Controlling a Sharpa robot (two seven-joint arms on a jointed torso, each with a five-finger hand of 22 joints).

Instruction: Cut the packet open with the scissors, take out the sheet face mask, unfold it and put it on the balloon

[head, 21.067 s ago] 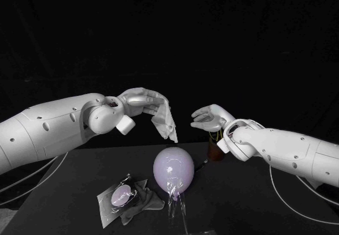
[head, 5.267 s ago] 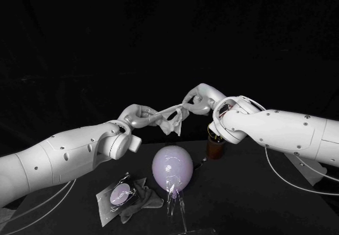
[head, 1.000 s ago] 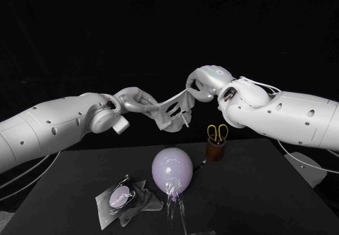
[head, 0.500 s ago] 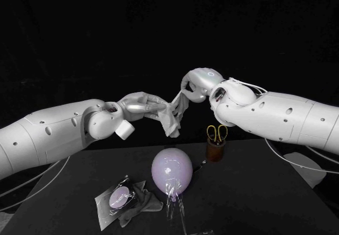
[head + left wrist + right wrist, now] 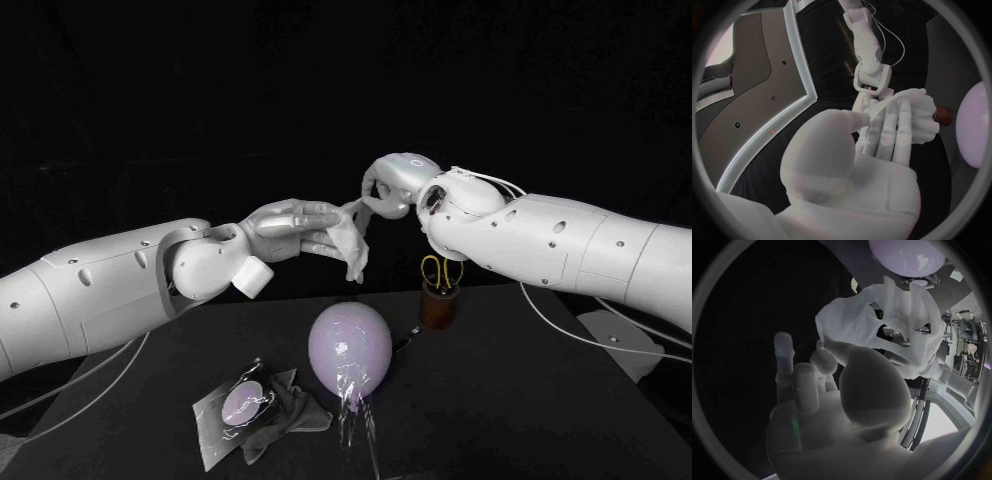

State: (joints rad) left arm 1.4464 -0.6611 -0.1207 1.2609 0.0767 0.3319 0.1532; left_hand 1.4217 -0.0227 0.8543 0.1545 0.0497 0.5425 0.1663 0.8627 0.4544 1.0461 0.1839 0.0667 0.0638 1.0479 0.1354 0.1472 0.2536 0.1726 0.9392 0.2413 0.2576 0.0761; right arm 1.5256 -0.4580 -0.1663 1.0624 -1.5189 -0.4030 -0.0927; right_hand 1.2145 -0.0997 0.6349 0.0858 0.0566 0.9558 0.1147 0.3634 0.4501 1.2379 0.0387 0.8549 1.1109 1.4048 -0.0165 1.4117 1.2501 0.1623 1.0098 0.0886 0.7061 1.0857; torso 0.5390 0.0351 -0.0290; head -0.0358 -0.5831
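- The sheet face mask hangs bunched above the balloon, no longer stretched wide as it was a second ago. I judge the unfolding unfinished.
- My left hand grips its side and my right hand pinches its top; the two have drawn together.
- My right wrist view shows its eye holes open, which the head view hides.

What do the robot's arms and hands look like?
The left arm and right arm have smooth rounded white shells dotted with small dark holes. The left hand and right hand are silver with slender fingers. Thin white cables trail beneath the arms.
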